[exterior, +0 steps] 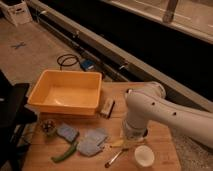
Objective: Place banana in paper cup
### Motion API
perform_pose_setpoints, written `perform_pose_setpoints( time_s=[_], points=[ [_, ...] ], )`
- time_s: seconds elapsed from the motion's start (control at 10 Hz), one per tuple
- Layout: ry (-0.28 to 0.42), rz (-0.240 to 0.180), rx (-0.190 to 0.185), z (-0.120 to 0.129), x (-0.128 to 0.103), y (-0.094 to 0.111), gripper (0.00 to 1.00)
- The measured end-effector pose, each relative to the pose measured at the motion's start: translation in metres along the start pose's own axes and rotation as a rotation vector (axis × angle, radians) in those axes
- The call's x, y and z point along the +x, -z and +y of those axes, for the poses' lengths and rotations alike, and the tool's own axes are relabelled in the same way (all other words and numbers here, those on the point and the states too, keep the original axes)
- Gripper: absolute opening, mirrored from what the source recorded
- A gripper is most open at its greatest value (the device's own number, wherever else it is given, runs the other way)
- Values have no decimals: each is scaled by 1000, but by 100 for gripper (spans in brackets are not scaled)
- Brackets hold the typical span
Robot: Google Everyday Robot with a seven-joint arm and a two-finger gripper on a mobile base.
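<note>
The banana [115,143] is a small yellow fruit held in my gripper above the wooden table, left of the arm's lower end. The paper cup [143,156] is white with a wide mouth and stands upright near the table's front edge, right of the banana. My gripper [131,136] hangs under the bulky white arm [150,112], holding the banana well above the table and above the cup. The arm hides most of it.
A yellow bin [67,92] stands at the back left of the table [165,145]. A spoon [116,158] lies in front of the banana. A green pepper [65,152], two blue cloths [91,141], a small dark cup [47,126] and a tan block [107,107] are nearby.
</note>
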Motion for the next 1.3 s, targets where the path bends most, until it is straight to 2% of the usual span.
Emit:
perform_pose_setpoints(
  time_s=[0.4, 0.5, 0.7, 0.9, 1.1, 1.2, 1.3],
  points=[
    [-26, -4, 6, 1, 7, 0, 0],
    [-45, -4, 10, 3, 15, 1, 0],
    [-113, -3, 14, 12, 47, 2, 0],
    [-186, -1, -10, 22, 75, -9, 0],
    [-224, -7, -37, 25, 83, -24, 0],
    [-239, -12, -52, 26, 85, -32, 5],
    [-250, -18, -67, 26, 86, -40, 16]
  ],
)
